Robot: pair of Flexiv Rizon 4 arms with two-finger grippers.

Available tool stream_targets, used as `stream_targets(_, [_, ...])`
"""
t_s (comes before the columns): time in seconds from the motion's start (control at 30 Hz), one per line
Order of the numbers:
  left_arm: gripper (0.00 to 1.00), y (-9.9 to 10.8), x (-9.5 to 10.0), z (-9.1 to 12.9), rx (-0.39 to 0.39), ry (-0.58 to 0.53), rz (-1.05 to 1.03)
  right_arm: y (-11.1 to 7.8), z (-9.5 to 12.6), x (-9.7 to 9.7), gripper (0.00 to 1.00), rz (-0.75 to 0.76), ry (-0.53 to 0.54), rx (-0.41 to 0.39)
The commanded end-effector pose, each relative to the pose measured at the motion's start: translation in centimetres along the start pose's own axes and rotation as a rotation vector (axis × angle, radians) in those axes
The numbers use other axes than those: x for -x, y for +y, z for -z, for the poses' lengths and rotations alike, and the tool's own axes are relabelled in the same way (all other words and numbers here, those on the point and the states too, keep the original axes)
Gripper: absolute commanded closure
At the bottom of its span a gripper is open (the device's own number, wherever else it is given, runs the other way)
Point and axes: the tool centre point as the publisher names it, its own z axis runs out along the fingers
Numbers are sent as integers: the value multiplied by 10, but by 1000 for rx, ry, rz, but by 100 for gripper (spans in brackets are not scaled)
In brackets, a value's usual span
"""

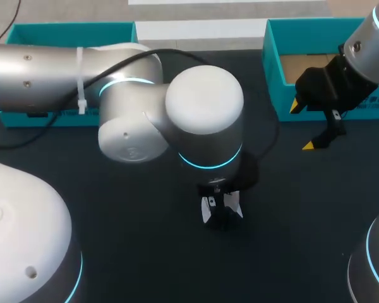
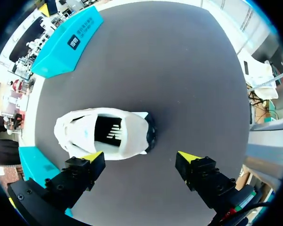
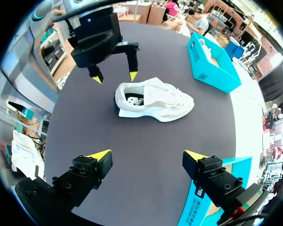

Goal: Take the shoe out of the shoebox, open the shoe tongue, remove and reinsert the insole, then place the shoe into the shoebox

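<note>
A white shoe [image 3: 153,101] stands upright on the dark table, outside both boxes, its opening showing a dark insole [image 2: 108,133]. My left gripper [image 2: 140,157] hangs open just above the shoe's [image 2: 85,134] heel end and holds nothing; from the other arm the left gripper [image 3: 113,75] shows over the heel, its yellow tips apart. In the head view my left arm [image 1: 202,120] hides nearly all of the shoe. My right gripper [image 3: 147,155] is open and empty, well back from the shoe, beside the right teal shoebox [image 1: 275,63]; the right gripper [image 1: 303,126] hangs above the table.
A second teal box [image 1: 69,38] lies at the back left of the table. The right shoebox [image 3: 212,188] sits close beside my right gripper's finger. The other teal box [image 3: 212,59] holds white paper, beyond the shoe's toe.
</note>
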Motion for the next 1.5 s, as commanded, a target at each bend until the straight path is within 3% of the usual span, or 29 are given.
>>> stream_targets(0.03, [0,-9,-2,-11,8,4,3,1,-1,1,0,0,1,-3])
stream_targets(0.93, [0,-13,-15,-31,12,73,-41,1,-1,1,0,0,1,-3])
stream_targets(1.5, [0,-16,-8,-59,33,129,-98,1,-1,1,0,0,1,-3])
